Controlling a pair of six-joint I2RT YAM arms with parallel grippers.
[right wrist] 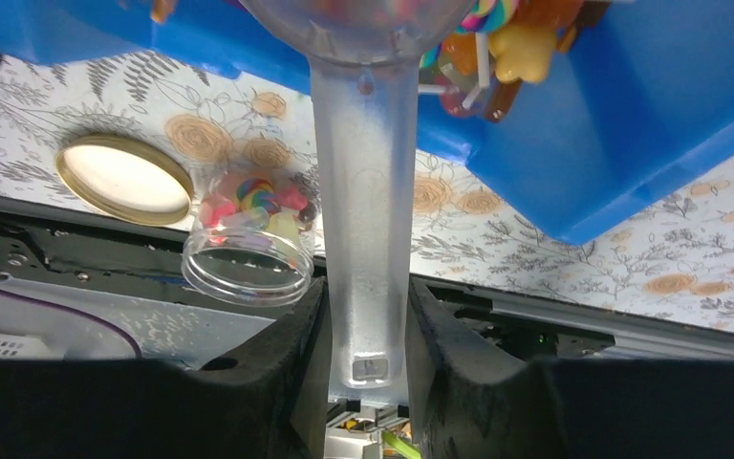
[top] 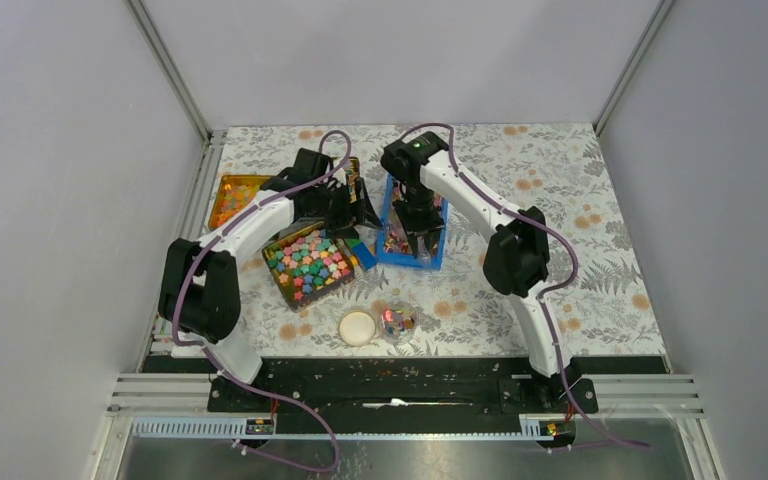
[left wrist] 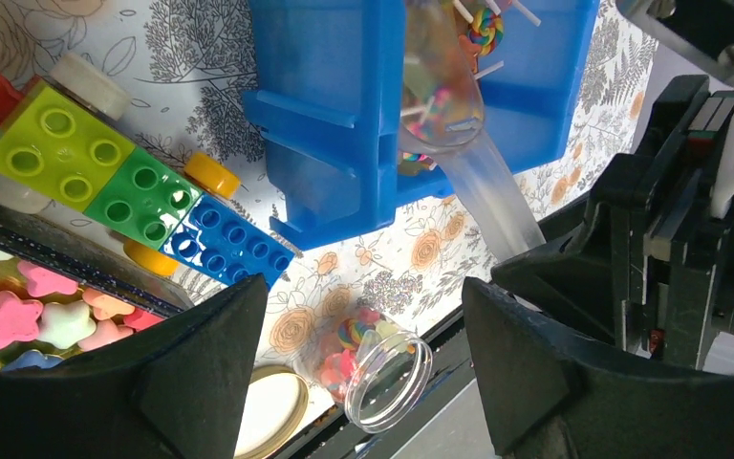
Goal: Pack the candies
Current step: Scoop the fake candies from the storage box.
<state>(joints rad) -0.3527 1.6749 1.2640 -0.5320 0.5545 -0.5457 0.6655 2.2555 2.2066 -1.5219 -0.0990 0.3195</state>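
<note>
Small mixed-colour candies (top: pixel 397 240) lie in a blue bin (top: pixel 438 245) at mid-table. They also show in the left wrist view (left wrist: pixel 483 24). My right gripper (right wrist: pixel 360 311) is shut on the handle of a clear plastic scoop (right wrist: pixel 360 191), and the scoop bowl (left wrist: pixel 444 96) is down in the bin among the candies. A clear open jar (top: pixel 397 320) stands near the front edge and holds a few candies (right wrist: pixel 253 196). Its cream lid (top: pixel 357 327) lies to its left. My left gripper (left wrist: pixel 363 373) is open and empty, hovering left of the bin (left wrist: pixel 334 115) and above the Duplo bricks.
A tray of pastel flower blocks (top: pixel 310 262) lies left of the bin. A tray of orange balls (top: pixel 235 197) sits at the far left. Duplo bricks (left wrist: pixel 143 191) lie between the flower tray and the bin. The black base rail (top: pixel 410 375) runs along the front.
</note>
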